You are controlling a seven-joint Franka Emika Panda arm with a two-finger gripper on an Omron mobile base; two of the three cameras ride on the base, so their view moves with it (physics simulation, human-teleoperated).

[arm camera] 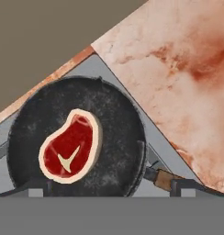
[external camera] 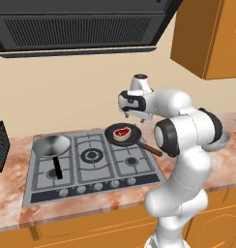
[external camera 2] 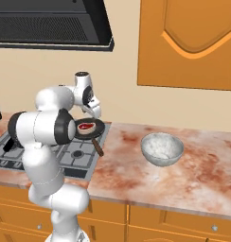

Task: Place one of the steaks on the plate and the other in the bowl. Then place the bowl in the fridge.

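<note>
Pincer (external camera: 133, 117) hangs above the black frying pan (external camera: 123, 133) with its jaws spread as wide as they go, holding nothing and touching nothing; the hand view looks straight down into the pan from well above it.

Going left to right from the pincer: far to its left on the hob (external camera: 91, 164) sits the shiny silver pan (external camera: 51, 146), which is not part of the job. Directly beneath the pincer lies a steak (arm camera: 71, 146), flat on the pan floor and a little left of the pan's middle in the hand view. To the pincer's right, across bare marble counter (external camera 2: 193, 184), stands the bowl (external camera 2: 162, 149), well apart from the pan and apparently empty.

Risks, as I judge them: the steak is thin and lies flush on the pan, so a descent that stops short would close on air, while one that goes too deep could jam the fingertips on the pan floor or shove the pan by its brown handle (arm camera: 163, 179). A grip off the meat's centre could let it droop and slip during the carry to the bowl.
</note>
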